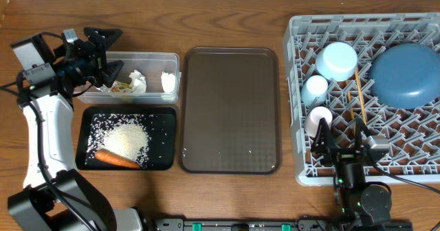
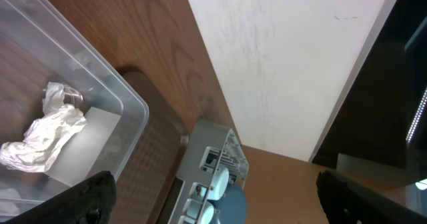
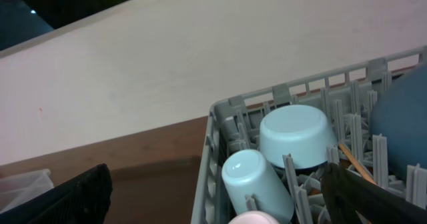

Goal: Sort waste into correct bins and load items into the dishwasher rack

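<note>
My left gripper [image 1: 112,52] [image 2: 230,201] hangs open over the left end of the clear tub [image 1: 172,59] [image 2: 127,104], nothing between its fingers. Two paper wads [image 1: 137,82] [image 2: 47,134] and a foil wrapper [image 1: 122,86] lie in the tub. The black tray [image 1: 86,121] holds rice [image 1: 127,138] and a carrot [image 1: 117,159]. In the grey rack [image 1: 295,52] [image 3: 220,117] sit the plate [image 1: 405,73], bowl [image 1: 337,60] [image 3: 293,134], blue cup [image 1: 315,88] [image 3: 253,181], pink cup [image 1: 320,119] and chopsticks [image 1: 359,93]. My right gripper [image 1: 340,131] [image 3: 217,197] stands open and empty over the rack's near edge.
A large brown serving tray [image 1: 230,111] lies between the bins and the rack, with a few white specks on it. A white wall runs along the table's far edge.
</note>
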Tool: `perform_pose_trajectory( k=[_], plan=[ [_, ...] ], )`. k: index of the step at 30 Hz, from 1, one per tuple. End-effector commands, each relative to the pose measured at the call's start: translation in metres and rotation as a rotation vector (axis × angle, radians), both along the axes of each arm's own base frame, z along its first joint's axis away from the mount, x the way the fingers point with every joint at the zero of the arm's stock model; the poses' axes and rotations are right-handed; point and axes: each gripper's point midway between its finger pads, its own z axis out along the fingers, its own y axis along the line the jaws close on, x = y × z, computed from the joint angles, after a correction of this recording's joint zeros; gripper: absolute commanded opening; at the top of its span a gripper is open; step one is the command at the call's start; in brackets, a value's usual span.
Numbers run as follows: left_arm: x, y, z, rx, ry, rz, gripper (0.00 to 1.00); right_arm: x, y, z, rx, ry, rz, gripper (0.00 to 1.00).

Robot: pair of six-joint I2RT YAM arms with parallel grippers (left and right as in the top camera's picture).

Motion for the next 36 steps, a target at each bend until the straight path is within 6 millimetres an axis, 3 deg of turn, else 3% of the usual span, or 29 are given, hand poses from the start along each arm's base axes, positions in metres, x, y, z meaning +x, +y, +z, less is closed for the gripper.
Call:
perform_pose_trajectory(
  k=[1,6,15,22,26,36],
  plan=[
    [-0.001,0.0,-0.001,-0.008,0.002,-0.004,0.98,0.002,-0.001,-0.013,0.008,0.021,-0.009,0.99],
    [-0.001,0.0,-0.001,-0.008,0.003,-0.004,0.98,0.002,-0.003,-0.04,-0.02,0.131,-0.017,0.99],
    [-0.001,0.0,-0.001,-0.008,0.003,-0.004,0.98,0.002,-0.002,-0.04,-0.226,0.112,-0.007,0.99],
    [-0.001,0.0,-0.001,-0.008,0.003,-0.004,0.98,0.003,-0.012,-0.04,-0.254,0.116,-0.045,0.99],
    [-0.001,0.0,-0.001,-0.008,0.002,-0.004,0.98,0.002,-0.005,-0.043,-0.355,0.108,0.021,0.99],
    [-0.001,0.0,-0.001,-0.008,0.003,-0.004,0.98,0.003,-0.009,-0.043,-0.383,0.108,0.007,0.99]
  ],
)
